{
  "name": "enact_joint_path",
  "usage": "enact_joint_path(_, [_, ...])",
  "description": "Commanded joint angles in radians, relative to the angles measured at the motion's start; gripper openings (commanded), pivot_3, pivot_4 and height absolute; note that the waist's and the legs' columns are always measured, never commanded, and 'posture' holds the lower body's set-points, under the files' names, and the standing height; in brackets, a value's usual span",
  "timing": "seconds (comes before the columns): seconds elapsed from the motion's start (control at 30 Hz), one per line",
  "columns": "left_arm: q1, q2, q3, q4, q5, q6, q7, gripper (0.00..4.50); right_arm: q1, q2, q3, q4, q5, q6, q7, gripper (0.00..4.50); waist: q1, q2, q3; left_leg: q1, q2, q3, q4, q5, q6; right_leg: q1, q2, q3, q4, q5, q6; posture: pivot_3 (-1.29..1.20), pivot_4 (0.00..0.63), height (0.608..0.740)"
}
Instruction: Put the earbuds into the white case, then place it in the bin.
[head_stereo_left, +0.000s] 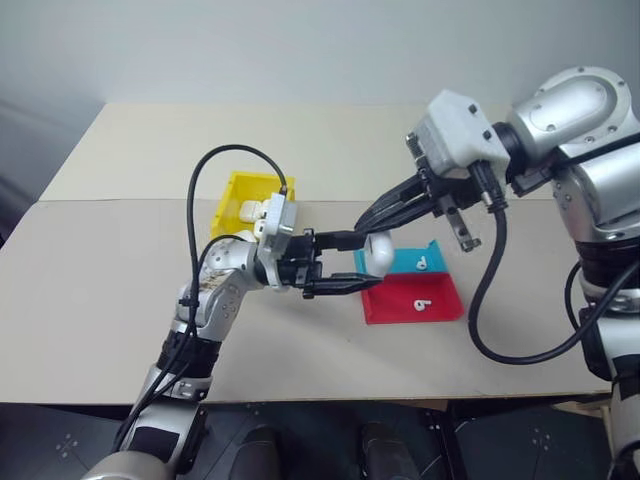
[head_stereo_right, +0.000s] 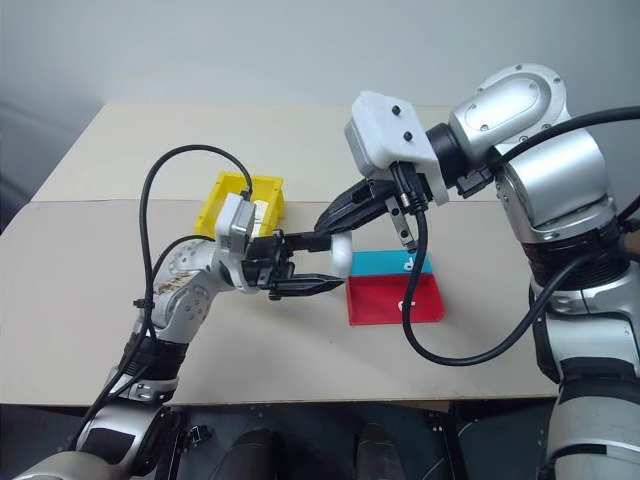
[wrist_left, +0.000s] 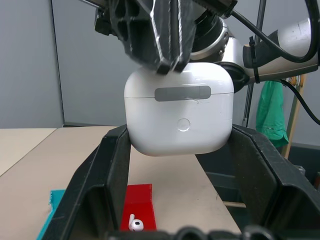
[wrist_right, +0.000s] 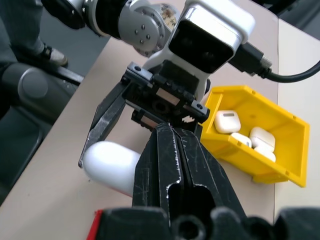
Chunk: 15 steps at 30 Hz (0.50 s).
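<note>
White case (wrist_left: 179, 112) is up off the table, clamped between the two black fingers (wrist_left: 95, 185) of the left gripper (head_stereo_left: 345, 263), which stand part open around its lower body. Lid looks shut; seam line, grey hinge strip and small round button face the left wrist camera. Glossy, rounded, pebble shape.

Right gripper (head_stereo_left: 378, 218) reaches in from the far right, angled down, fingers pressed together with no gap. Its tips sit at the top of the case, on the lid; contact looks likely.

Below and just right of the held case lies a flat tray: teal half (head_stereo_left: 405, 262) on the far side, red half (head_stereo_left: 425, 300) on the near side. One earbud (head_stereo_left: 422, 264) lies on the teal, another earbud (head_stereo_left: 421, 305) on the red. Both tiny, white, glossy, round head with short stem.

Yellow bin (wrist_right: 280, 150) sits on the table to the left, on the far side of the left wrist. Bright plastic, upright walls. Inside it several other white cases (wrist_right: 227, 121), same rounded kind.

Tabletop (head_stereo_left: 100, 290) is matt beige board, with a seam running left to right across it. Black cables (head_stereo_left: 490, 300) loop from both wrists; the right one hangs down over the table near the tray's right edge. Left forearm partly hides the bin from the head view.
</note>
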Motion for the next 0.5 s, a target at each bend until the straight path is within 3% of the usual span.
enact_joint_path(0.03, [-0.015, 0.004, 0.023, -0.029, -0.008, -0.016, 0.007, 2.70, -0.030, 0.005, -0.110, 0.009, 0.049, 0.059, -0.070, 0.04, 0.001, 0.000, 0.000, 0.000, 0.000, 0.000, 0.000, 0.000, 0.000, 0.000, 0.000, 0.000, 0.000, 0.000, 0.000, 0.00, 0.150, 0.740])
enact_joint_path(0.23, [-0.019, 0.046, 0.096, -0.058, -0.042, -0.016, 0.026, 2.70, 0.071, -0.057, -0.313, -0.029, 0.175, 0.213, -0.178, 0.04, 0.012, 0.000, 0.000, -0.001, 0.000, 0.000, 0.000, 0.000, 0.000, 0.001, 0.000, -0.001, 0.000, 0.000, 0.000, 0.00, 0.150, 0.740])
enact_joint_path(0.5, [-0.026, 0.119, 0.192, -0.053, -0.047, -0.033, 0.046, 2.70, 0.406, -0.148, -0.484, -0.214, 0.284, 0.331, -0.304, 0.04, 0.017, 0.000, 0.000, 0.000, 0.000, 0.001, 0.000, 0.000, 0.000, 0.000, 0.000, 0.000, -0.001, 0.000, 0.000, 0.00, 0.150, 0.740])
